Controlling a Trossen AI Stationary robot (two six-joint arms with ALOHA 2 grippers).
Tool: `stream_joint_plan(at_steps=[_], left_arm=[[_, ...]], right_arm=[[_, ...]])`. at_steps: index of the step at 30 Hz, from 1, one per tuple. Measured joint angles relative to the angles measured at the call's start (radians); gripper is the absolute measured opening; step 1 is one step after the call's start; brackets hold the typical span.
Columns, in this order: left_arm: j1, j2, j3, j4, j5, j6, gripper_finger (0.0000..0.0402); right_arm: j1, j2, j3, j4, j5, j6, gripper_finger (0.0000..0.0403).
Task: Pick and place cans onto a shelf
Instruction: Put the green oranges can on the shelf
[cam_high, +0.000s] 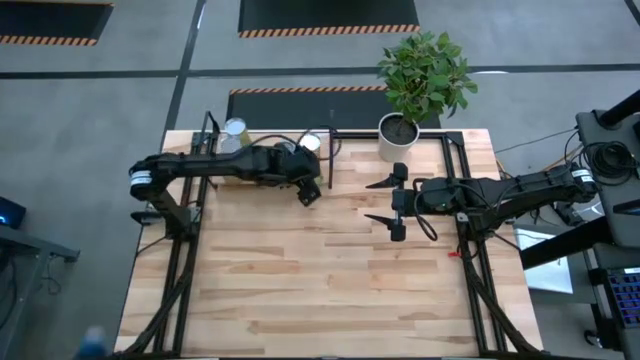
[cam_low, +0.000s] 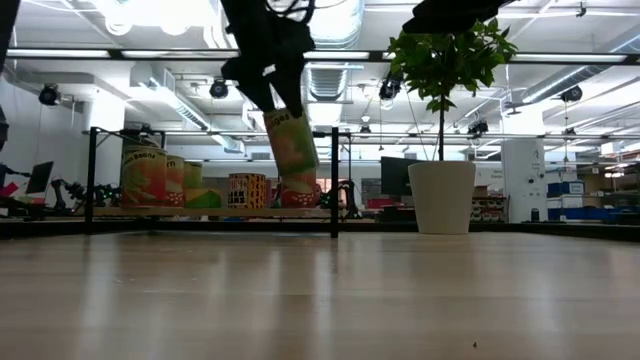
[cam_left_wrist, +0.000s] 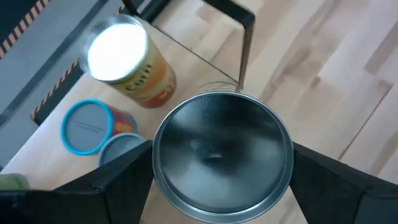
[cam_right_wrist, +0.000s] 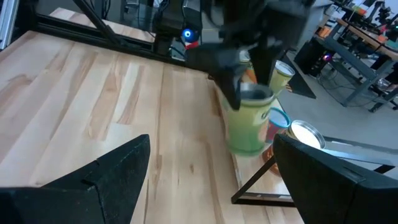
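One green-labelled can hangs tilted, clamped in the left jaws above the shelf; lowered crooked, it may topple neighbouring cans below. Right jaws wait apart, empty.

Six cans show in all. About five stand in a row on the one shelf, though they overlap in the low view and the count is not certain. A sixth can hangs tilted above the shelf's end. One potted plant stands just beside the shelf. There are two grippers: left and right.
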Motion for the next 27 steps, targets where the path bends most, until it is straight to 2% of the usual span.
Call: stream_joint_plan(at_steps=[14,27], left_arm=[[0.067,0.132,0.034,0.001,0.004,0.046,0.0314],[0.087,0.140,0.033,0.058,0.008,0.058,0.0314]], right_arm=[[0.000,0.000,0.000,-0.003,0.000,0.001,0.0327],[0.000,0.000,0.000,-0.008,0.000,0.004,0.0327]])
